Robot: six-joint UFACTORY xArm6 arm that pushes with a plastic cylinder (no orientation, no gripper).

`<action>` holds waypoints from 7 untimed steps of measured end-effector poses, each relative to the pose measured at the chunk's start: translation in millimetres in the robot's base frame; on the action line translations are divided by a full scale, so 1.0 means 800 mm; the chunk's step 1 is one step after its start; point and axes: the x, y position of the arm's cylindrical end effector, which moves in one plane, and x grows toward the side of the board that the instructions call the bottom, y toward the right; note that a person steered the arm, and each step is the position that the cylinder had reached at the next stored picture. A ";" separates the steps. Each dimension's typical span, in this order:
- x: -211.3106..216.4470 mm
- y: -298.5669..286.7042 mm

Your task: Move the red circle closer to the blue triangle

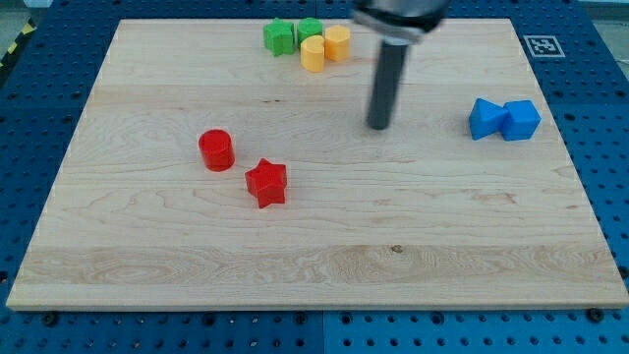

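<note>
The small red circle block [215, 149] lies to the view's left of my tip [378, 127], the blue triangle-like blocks [503, 119] to the view's right; no fingers on this rig, so their state cannot be told.

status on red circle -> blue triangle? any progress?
Done: nothing visible. The red circle sits left of centre beside the red star, far from the blue blocks at the view's right. In hand: my tip stands between them, touching neither. Left: get behind the circle and push it rightward across the board.

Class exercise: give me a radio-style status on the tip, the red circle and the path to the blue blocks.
My tip mid-board, touching nothing. Red circle far to view's left of blue blocks. Red star close beside circle.
</note>
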 end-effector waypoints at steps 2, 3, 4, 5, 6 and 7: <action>0.000 -0.255; 0.017 -0.316; 0.053 -0.309; 0.053 -0.284; 0.053 -0.243; 0.057 -0.198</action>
